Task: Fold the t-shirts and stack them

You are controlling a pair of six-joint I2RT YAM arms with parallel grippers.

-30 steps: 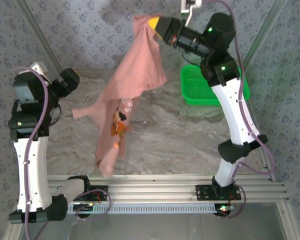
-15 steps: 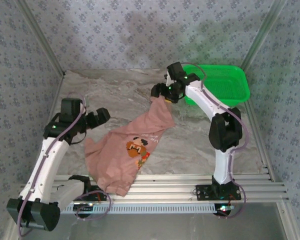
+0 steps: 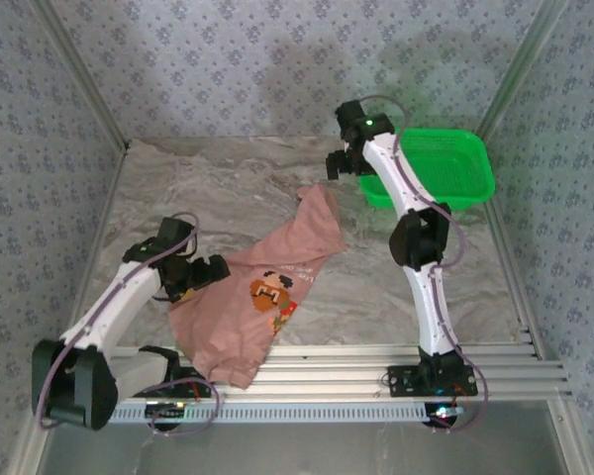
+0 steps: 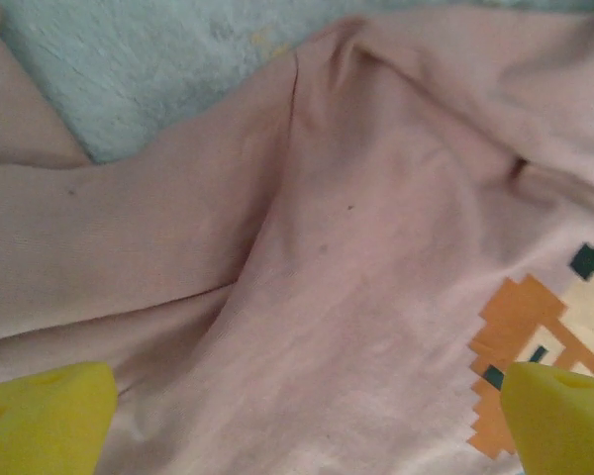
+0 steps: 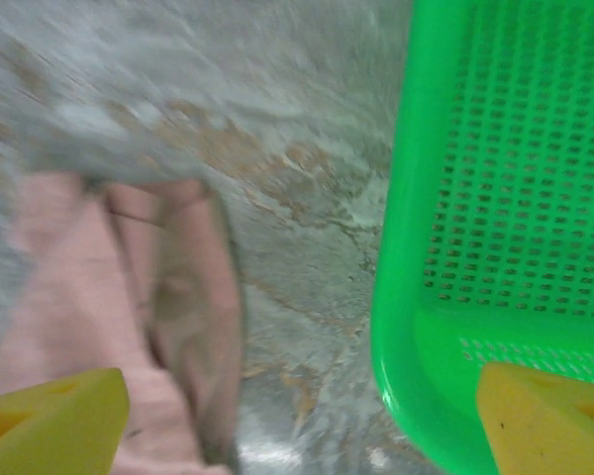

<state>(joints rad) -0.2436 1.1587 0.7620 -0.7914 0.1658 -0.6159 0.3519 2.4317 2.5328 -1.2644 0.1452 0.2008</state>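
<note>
Since the right claw (image 3: 335, 166) let go, the t-shirt (image 3: 236, 315) lies crumpled

You are in a robot test booth. One white robot arm (image 3: 109, 309) at lower left and another (image 3: 431, 292) at right stand on silver metal rails (image 3: 356, 364), with flowery blue-grey walls (image 3: 228, 59) behind.

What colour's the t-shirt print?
Orange, brown and white pixel-style graphic on the pink t-shirt; clearest in top external view.
</note>
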